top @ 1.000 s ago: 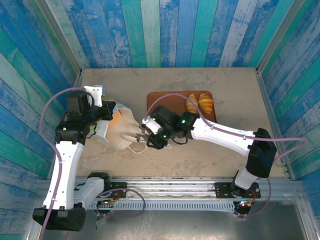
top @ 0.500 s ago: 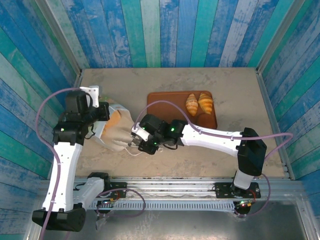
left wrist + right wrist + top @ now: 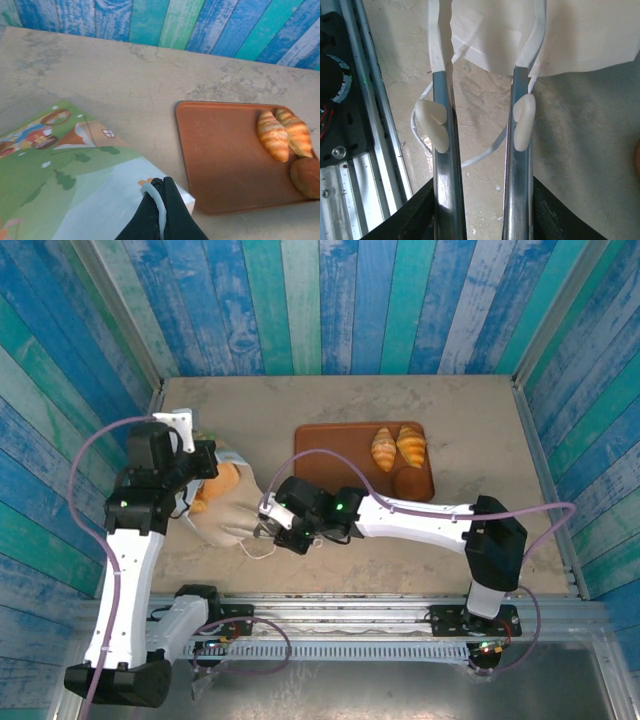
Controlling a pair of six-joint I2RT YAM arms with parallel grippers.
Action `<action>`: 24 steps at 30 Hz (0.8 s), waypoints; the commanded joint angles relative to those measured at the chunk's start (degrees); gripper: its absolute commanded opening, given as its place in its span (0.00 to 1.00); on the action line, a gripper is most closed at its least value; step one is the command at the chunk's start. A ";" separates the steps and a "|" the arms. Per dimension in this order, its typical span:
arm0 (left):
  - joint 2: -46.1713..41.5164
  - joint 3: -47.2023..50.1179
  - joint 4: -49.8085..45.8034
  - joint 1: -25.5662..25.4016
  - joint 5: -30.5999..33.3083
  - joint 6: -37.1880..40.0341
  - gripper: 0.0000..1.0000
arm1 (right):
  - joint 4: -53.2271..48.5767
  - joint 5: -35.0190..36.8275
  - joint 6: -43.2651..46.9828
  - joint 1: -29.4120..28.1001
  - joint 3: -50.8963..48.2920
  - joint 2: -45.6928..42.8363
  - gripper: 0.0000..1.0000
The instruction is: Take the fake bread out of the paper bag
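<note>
The paper bag (image 3: 228, 515) is being held up at about 9 o'clock on the counter (image 3: 460, 410). A golden piece of fake bread (image 3: 226, 480) is showing inside the bag's mouth, at its 12 o'clock end. In the left wrist view, the left fingers (image 3: 172, 212) are pressing fully together on a thin white strip at the bag's printed edge. They are holding it just at 9 o'clock of the reddish-brown tray (image 3: 220, 150).

The right fingers (image 3: 442, 150) are standing partly apart at the bag's 4 o'clock corner. White paper is lying between their taped tips, but neither tip is visibly clamping it. The bag's thin loop handle (image 3: 475, 160) is curving across the counter beneath them.

The tray is sitting at 2 o'clock of the bag. It is carrying two ridged croissants (image 3: 397, 447) side by side near its 1 o'clock corner. A round bun (image 3: 408, 483) is sitting just at 6 o'clock of them.
</note>
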State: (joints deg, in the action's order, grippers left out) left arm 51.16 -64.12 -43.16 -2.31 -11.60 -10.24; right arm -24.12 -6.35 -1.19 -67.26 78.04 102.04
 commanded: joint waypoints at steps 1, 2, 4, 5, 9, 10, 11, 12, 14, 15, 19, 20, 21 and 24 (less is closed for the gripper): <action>1.43 0.14 3.79 0.02 -4.70 -1.89 0.00 | 0.83 0.51 1.37 -0.16 3.43 2.34 0.44; 1.81 0.05 4.26 0.02 -5.42 -2.44 0.00 | 0.78 0.71 1.37 -0.21 4.47 3.04 0.44; 2.40 -0.13 5.46 0.02 -7.63 -3.58 0.00 | 0.11 1.78 1.37 -0.21 6.72 4.65 0.45; 2.59 -0.05 6.29 -0.06 -8.70 -3.90 0.00 | -0.61 2.24 1.60 -0.19 8.25 5.68 0.45; 2.89 0.30 7.14 -0.03 -9.87 -3.03 0.00 | -0.58 5.27 3.52 -0.21 12.48 9.66 0.46; 2.90 0.37 6.95 -0.07 -10.04 -2.72 0.00 | -0.69 6.15 4.31 -0.17 13.49 10.73 0.46; 2.98 0.46 6.86 -0.07 -10.44 -2.25 0.00 | -1.10 6.70 5.30 -0.15 14.93 11.96 0.47; 2.98 0.69 6.84 -0.06 -10.81 -2.10 0.00 | -1.27 6.95 6.27 -0.23 16.18 13.20 0.47; 2.90 1.34 7.64 -0.07 -11.68 -2.11 0.00 | -1.75 6.56 8.10 -0.17 18.61 15.40 0.48; 2.81 1.76 8.07 -0.05 -12.17 -2.10 0.00 | -2.34 6.08 8.96 -0.23 20.16 16.71 0.49; 2.29 2.67 8.26 -0.10 -12.93 -1.30 0.00 | -5.60 6.14 11.12 -0.19 26.26 21.25 0.49; 2.04 2.97 8.26 -0.02 -13.08 -1.14 0.00 | -6.50 6.71 11.36 -0.23 27.81 22.24 0.49; 1.78 3.19 8.49 -0.04 -13.30 -1.07 0.00 | -6.75 7.29 11.47 -0.22 28.79 23.00 0.50; 0.76 4.28 9.21 -0.11 -13.94 -1.57 0.00 | -6.72 9.46 11.13 -0.20 31.33 25.01 0.51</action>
State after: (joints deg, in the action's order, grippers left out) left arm 53.67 -60.64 -36.84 -2.33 -23.68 -12.29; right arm -29.76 0.64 8.64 -67.26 106.28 126.13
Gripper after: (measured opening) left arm 0.040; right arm 0.513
